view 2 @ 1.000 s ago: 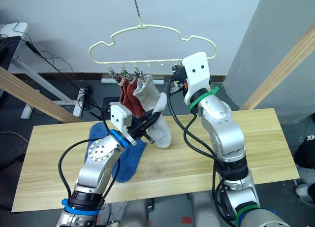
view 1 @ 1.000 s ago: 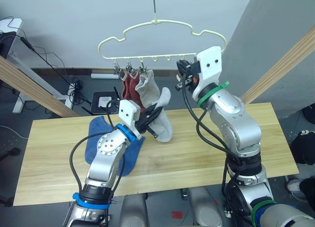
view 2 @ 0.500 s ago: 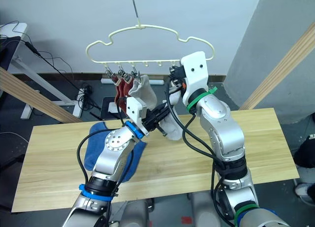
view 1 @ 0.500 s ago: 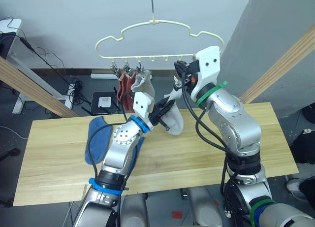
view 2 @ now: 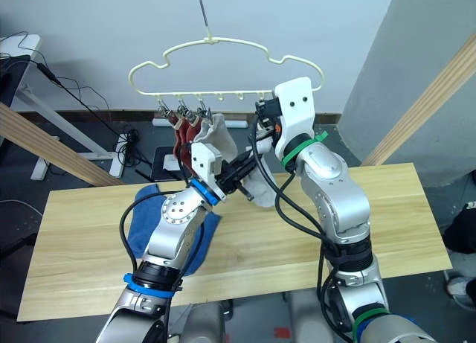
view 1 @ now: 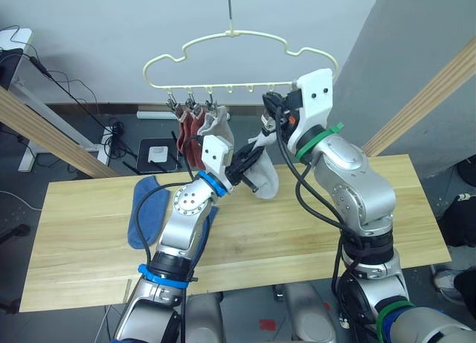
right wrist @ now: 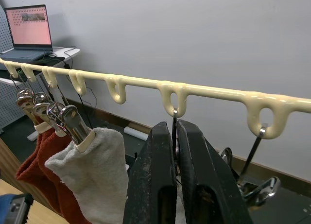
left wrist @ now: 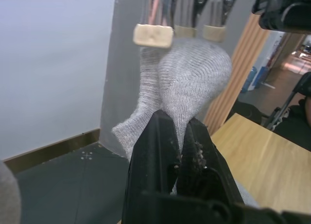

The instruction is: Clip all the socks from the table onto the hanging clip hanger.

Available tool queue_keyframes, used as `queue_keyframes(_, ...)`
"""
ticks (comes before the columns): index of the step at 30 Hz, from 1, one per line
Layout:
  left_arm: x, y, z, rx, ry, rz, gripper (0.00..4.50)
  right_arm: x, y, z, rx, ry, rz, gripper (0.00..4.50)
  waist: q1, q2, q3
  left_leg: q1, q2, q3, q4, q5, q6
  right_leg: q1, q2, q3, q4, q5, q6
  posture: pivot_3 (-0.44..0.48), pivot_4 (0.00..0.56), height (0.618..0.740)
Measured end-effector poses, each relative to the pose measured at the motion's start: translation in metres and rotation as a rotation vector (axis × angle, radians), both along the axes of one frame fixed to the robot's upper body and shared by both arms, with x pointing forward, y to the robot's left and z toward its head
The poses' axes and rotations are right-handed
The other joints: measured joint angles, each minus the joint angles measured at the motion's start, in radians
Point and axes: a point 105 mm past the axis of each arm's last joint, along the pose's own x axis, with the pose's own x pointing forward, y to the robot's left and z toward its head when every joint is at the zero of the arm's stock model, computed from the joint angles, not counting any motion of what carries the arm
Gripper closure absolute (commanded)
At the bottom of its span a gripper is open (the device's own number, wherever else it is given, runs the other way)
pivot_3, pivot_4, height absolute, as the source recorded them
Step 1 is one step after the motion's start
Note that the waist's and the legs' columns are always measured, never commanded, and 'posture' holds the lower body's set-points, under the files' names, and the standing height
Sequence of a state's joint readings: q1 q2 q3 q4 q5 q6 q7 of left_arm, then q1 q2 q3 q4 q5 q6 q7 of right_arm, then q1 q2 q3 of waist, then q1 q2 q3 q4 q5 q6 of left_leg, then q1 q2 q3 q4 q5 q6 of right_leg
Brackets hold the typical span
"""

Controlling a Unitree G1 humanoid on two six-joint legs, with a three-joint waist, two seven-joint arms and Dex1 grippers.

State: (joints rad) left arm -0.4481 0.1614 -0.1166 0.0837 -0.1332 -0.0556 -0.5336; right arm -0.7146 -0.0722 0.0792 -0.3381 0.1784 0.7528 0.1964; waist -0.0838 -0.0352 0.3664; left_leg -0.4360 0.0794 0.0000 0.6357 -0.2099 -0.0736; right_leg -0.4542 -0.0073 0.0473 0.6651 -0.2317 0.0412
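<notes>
The pale yellow clip hanger point(view 1: 239, 35) hangs over the back of the table point(view 1: 312, 224). Two rust red socks point(view 1: 190, 135) and a light grey sock point(view 1: 220, 127) hang from its leftmost clips. My left gripper point(view 1: 248, 167) is shut on a second light grey sock point(view 1: 264, 178), held up just under the hanger's middle; the left wrist view shows that sock point(left wrist: 194, 78) pinched between the fingers below pale clip tips point(left wrist: 153, 35). My right gripper point(right wrist: 175, 129) is shut on a clip's wire at the hanger bar point(right wrist: 214, 90). Blue socks point(view 1: 145, 209) lie on the table's left part.
Thick wooden poles slant down at the left point(view 1: 44, 127) and at the right point(view 1: 428, 94). Behind the table, cables and a white box point(view 1: 156, 151) lie on the dark floor. A laptop point(right wrist: 31, 20) stands on a desk far off.
My left arm has moved the grey sock a little to the right, at about the same height. The right gripper has stayed at its clip.
</notes>
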Motion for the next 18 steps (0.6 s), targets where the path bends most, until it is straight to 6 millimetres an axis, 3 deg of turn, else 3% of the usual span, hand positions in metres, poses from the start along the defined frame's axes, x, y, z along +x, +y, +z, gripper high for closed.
queue_keyframes(13, 0.002, -0.007, 0.012, -0.037, -0.026, 0.000, 4.50, 0.000, 0.002, -0.002, 0.003, 0.015, 0.008, 4.50, 0.000, 0.000, 0.000, 0.000, 0.000, 0.000, 0.000, 0.000, 0.000, 0.000, 0.000, 0.000, 0.000, 0.000, 0.000, -0.162, 0.346, 0.740)
queue_keyframes(18, 0.002, -0.007, 0.012, -0.035, -0.027, 0.002, 4.50, -0.002, 0.004, -0.002, 0.009, 0.024, 0.018, 2.98, 0.000, 0.000, 0.000, 0.000, 0.000, 0.000, 0.000, 0.000, 0.000, 0.000, 0.000, 0.000, 0.000, 0.000, 0.000, -0.161, 0.348, 0.740)
